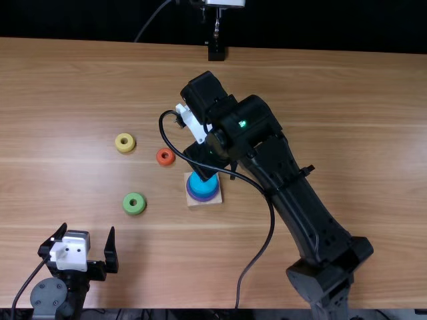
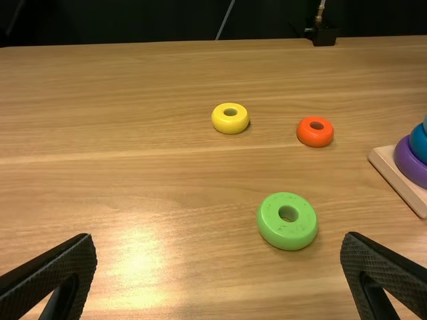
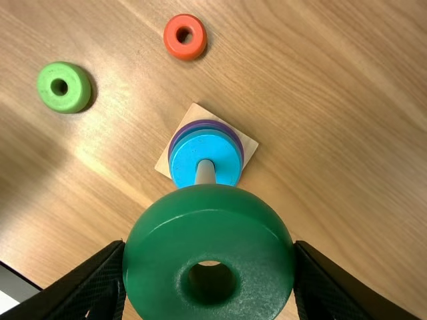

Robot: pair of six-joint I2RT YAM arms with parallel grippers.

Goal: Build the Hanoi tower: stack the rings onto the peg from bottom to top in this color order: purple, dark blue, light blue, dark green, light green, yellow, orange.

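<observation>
Stack: base plate on the desk carries 3 rings around the peg: purple ring, dark blue ring, light blue ring. Order conforms to specification.

Item in hand: dark green ring, ring 4 of 7, gripped by its sides between the fingers of the right gripper, above the stack.

Left gripper: fingers wide apart, holding nothing, at the near left.

Loose items, left of the stack: light green ring, nearest; orange ring, farther; yellow ring, farthest left.

Recommended procedure: centre the hole over the peg tip before any descent; alignment cannot be confirmed from these views. Keep the ring level, lower it straight and slowly, and part the fingers only once the peg is through the hole. Risk: an off-centre ring could catch on the tip, tilt in the grip or nudge the base.
</observation>
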